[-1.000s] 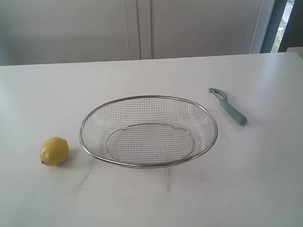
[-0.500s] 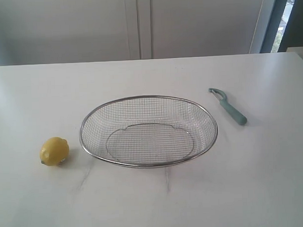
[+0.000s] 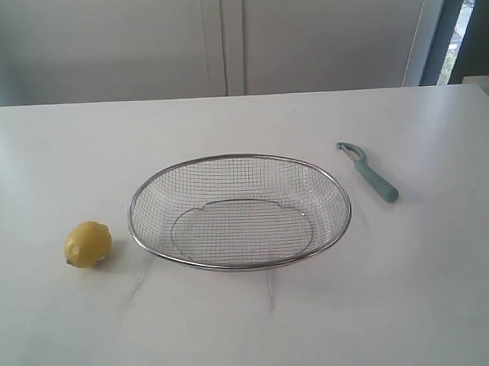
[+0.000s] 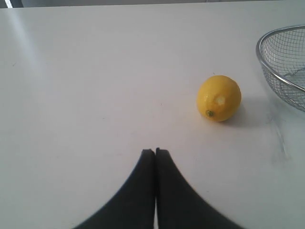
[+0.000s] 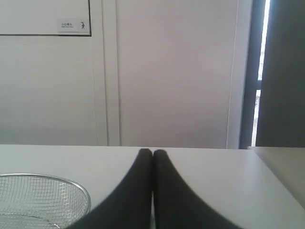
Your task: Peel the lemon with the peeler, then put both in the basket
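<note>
**Lemon, peeler and basket set apart on the worktop**

In the exterior view the wire-mesh basket is seen in the middle of the white worktop, with nothing lying in it. The lemon is placed to the left of the basket, near its rim but not touching it, and rests on its side. The peeler is laid to the right of the basket, also apart from it. Its silver blade head is turned toward the far edge of the worktop, and its pale teal handle is angled toward the near right.

Neither arm is seen in the exterior view. In the left wrist view the left fingers are shown pressed together with nothing between them. The lemon is seen ahead of them and well clear, its stem end turned toward the camera, with part of the basket rim beyond it. In the right wrist view the right fingers are likewise pressed together and nothing is held. Part of the basket is seen beside them.

A small white label is fixed to the wall panel behind the worktop. A few tiny characters and a small figure are printed on it, too small to be read.
</note>
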Controlling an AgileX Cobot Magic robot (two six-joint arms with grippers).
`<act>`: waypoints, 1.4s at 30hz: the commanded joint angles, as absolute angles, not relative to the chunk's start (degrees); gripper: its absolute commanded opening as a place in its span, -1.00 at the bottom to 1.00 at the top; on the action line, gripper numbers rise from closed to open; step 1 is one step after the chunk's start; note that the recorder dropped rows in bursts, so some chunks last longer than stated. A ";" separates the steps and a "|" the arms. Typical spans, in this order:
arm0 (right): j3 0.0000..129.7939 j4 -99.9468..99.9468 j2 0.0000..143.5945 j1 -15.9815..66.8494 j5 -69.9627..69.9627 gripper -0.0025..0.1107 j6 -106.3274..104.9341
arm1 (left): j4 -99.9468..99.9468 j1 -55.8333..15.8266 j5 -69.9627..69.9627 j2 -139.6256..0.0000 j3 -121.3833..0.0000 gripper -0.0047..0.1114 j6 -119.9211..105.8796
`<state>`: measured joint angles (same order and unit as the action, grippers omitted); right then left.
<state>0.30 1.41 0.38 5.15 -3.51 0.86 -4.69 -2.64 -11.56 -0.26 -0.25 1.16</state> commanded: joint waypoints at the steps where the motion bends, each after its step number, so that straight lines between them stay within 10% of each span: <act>1: 0.00 1.51 0.00 5.33 -4.41 -0.96 4.56 | -4.63 -2.45 -11.63 0.00 0.00 -0.92 1.28; 42: 10.03 21.77 15.67 5.33 -43.15 -0.96 2.63 | -4.63 -2.45 -11.63 0.00 0.00 -0.92 1.28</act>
